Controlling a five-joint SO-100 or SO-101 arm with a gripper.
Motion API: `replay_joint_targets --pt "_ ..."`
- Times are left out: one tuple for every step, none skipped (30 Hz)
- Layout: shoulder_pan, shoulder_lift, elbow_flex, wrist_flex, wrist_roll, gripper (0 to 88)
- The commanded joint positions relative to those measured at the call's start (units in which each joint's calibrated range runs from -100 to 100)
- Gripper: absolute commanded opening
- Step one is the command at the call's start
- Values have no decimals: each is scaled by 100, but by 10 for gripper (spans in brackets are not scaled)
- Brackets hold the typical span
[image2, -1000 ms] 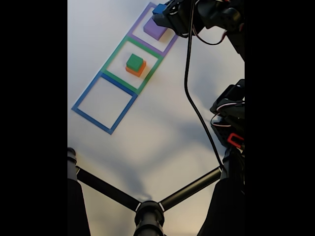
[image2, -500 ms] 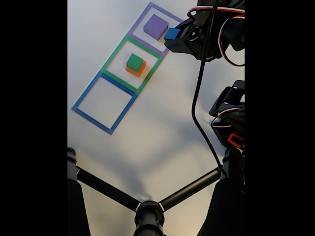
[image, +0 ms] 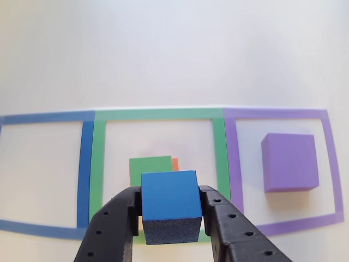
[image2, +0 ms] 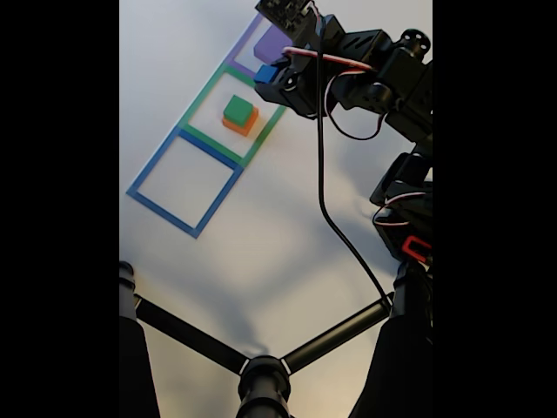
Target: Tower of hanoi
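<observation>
Blue cube [image: 169,204] clamped between the two black fingers of the hand [image: 170,218], jaws closed snugly on its side faces, carried clear of the tabletop [image: 163,54]. In the other view, held just in front of and above the green block [image: 150,166], which sits on the orange block [image: 175,164]; only a sliver of orange peeking out at its right. Both stacked inside the green tape square [image: 98,169], the middle of three outlines. In the fixed view, blue cube [image2: 265,74] hanging beside the green-on-orange stack [image2: 238,114], toward the purple end of the row, near the shared tape edge.

Likely next: forward a little, then straight down onto the green top, judging by the stepped sizes. No long axis to mind on a cube; squareness to the green block looks fair already.

Purple block [image: 290,161] lying alone in the purple tape square [image: 233,169], well apart, out of the path. Blue tape square [image: 84,169] on the other side. Black cable [image2: 324,192] trailing from the arm across the tabletop's near side, away from the stack.
</observation>
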Motion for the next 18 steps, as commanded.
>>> replay_joint_targets --pt "59 -174 945 -1834 0 54" --pt "44 -142 1091 -2028 0 54" --pt "36 -126 1209 -2182 0 54" --pt "36 -110 1390 -2417 0 54" --pt "29 -94 1554 -2643 0 54" --pt "29 -78 1763 -2935 0 54" --pt "29 -45 1918 -3185 0 54" --pt "29 -5 2099 -3444 0 54" --pt "29 35 2236 -3647 0 54" --pt "44 99 2354 -3865 0 54" --pt "67 195 2490 -4124 0 54" --pt "82 283 2599 -4367 0 53" --pt "105 387 2717 -4618 0 53" --pt "120 499 2817 -4853 0 53" --pt "136 612 2917 -5087 0 53" --pt "158 700 2990 -5266 0 53" --pt "174 796 3062 -5444 0 53" --pt "174 900 3108 -5606 0 53"
